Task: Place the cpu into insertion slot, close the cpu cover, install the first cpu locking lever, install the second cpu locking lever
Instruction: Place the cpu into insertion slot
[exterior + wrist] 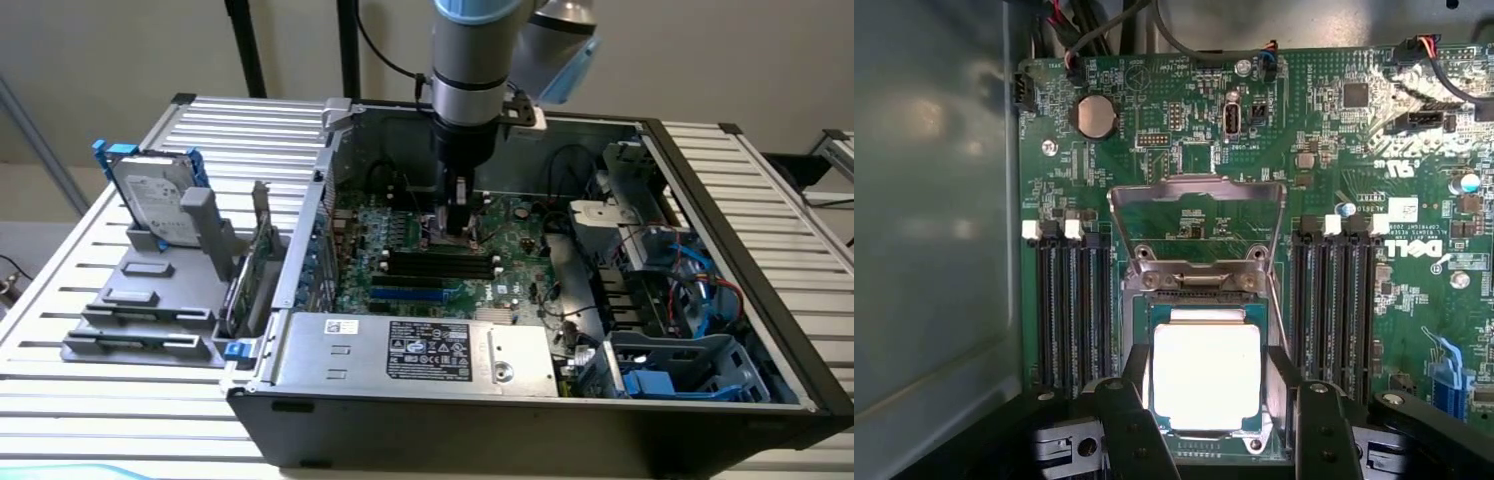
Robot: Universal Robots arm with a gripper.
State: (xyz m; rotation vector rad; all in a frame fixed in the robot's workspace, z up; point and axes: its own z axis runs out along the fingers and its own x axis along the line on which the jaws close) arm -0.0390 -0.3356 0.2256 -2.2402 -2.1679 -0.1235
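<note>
My gripper (458, 232) reaches straight down into the open computer case, onto the green motherboard. In the wrist view the cpu (1206, 378), a pale square chip, sits between my black fingers (1132, 400), which press against its two opposite edges. The gripper (1209, 360) is shut on the cpu. The chip lies inside the rim of the insertion slot (1199, 300); I cannot tell whether it rests fully in it. Just beyond the slot the cpu cover (1197, 187), a silvery frame with a window, stands raised on its hinge.
Black memory slots (1069, 310) flank the socket on both sides. A coin battery (1094, 115) and cables lie beyond the cover. In the exterior view a power supply (414, 350) sits in front, a blue drive cage (681, 370) at the right, and a hard drive (154, 200) outside the case at the left.
</note>
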